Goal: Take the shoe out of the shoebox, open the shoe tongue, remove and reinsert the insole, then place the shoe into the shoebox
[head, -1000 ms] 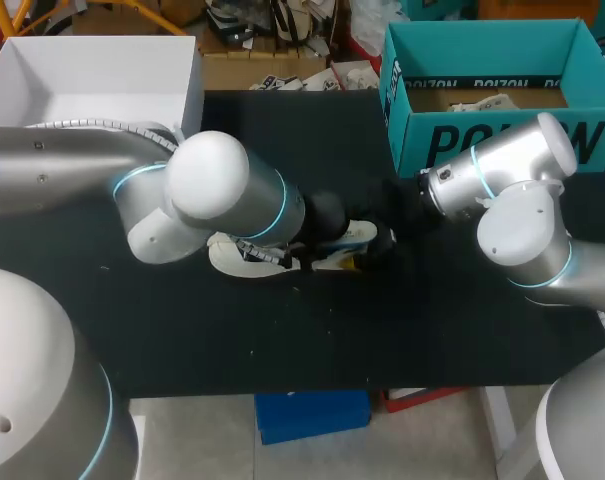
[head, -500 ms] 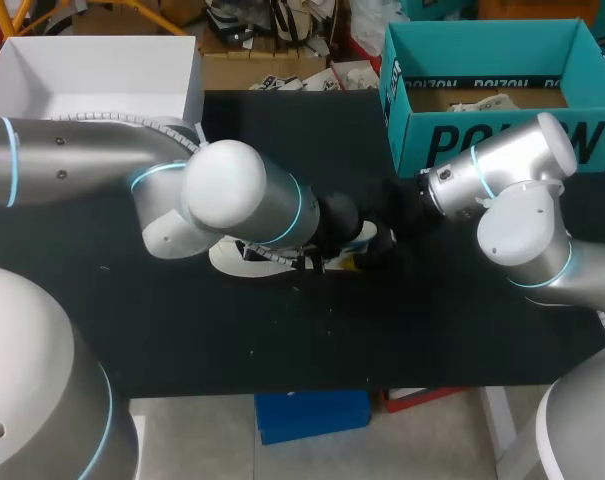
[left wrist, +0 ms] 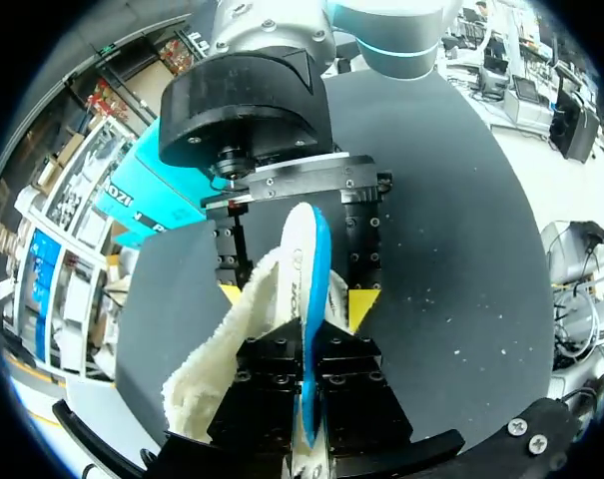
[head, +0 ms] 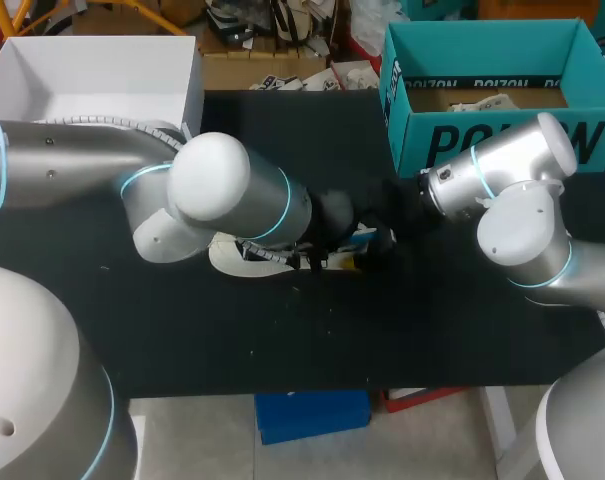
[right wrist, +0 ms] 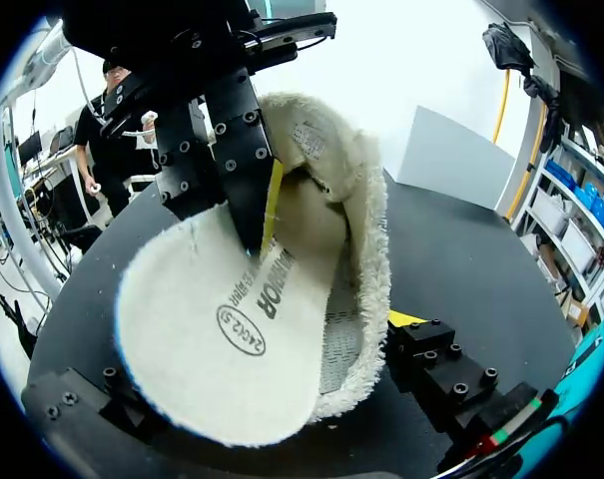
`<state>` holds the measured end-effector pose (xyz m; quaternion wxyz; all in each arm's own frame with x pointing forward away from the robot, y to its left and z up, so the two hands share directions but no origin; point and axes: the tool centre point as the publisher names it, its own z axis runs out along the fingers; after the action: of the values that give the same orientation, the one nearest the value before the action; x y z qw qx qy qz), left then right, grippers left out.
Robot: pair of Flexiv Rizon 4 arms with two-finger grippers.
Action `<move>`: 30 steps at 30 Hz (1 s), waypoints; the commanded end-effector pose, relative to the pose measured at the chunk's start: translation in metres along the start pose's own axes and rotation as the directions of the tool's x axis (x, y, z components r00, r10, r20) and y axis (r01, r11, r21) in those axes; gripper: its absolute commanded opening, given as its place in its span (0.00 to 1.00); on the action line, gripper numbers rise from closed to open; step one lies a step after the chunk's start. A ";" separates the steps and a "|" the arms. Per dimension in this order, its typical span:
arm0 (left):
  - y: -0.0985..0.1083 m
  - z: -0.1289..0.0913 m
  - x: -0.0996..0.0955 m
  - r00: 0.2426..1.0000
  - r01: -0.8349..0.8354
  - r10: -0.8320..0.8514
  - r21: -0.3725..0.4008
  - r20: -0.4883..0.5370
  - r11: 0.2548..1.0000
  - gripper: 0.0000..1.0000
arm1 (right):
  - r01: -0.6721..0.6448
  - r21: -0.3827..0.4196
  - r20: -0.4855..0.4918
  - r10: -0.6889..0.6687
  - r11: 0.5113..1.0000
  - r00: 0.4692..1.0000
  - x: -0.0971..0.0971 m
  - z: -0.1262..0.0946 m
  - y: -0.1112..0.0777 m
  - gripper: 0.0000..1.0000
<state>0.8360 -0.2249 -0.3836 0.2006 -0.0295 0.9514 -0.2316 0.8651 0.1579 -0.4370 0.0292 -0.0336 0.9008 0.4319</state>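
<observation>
The white fleece-lined shoe (head: 244, 258) lies mid-table, mostly hidden under my left arm. My left gripper (left wrist: 309, 351) is shut on the insole (left wrist: 309, 269), seen edge-on with a blue rim. From the right wrist the insole (right wrist: 217, 334) shows its fleecy white face, pinched by the left fingers (right wrist: 232, 150) and standing out of the shoe (right wrist: 356, 249). My right gripper (right wrist: 247, 354) faces the left one and stands open, with the shoe and insole between its fingers. In the head view the two grippers meet, left gripper (head: 344, 255) against right gripper (head: 380, 248).
The teal shoebox (head: 482, 140) stands open at the back right of the black table (head: 312, 340). A white box (head: 92, 75) sits at the back left. Bare tabletop stretches along the front edge.
My left arm shifted slightly right toward the right gripper, then settled back a little over the shoe. The right arm has not moved.
</observation>
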 end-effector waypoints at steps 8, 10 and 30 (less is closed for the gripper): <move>0.004 -0.068 -0.006 0.980 0.018 0.011 0.144 -0.197 0.989 0.00 | -0.002 0.002 0.001 0.002 1.000 1.000 0.000 0.003 -0.003 0.00; -0.001 -0.078 -0.010 0.968 0.035 0.014 0.190 -0.252 0.981 0.00 | -0.002 0.002 0.001 0.002 1.000 1.000 0.000 0.003 -0.003 0.00; -0.070 -0.183 -0.028 0.856 0.242 0.068 0.514 -0.512 0.823 0.00 | -0.002 0.002 0.001 0.002 1.000 1.000 0.000 0.003 -0.003 0.00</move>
<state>0.7872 -0.2202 -0.2048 -0.0552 0.0388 0.8702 -0.4881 0.8651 0.1578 -0.4370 0.0293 -0.0336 0.9008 0.4318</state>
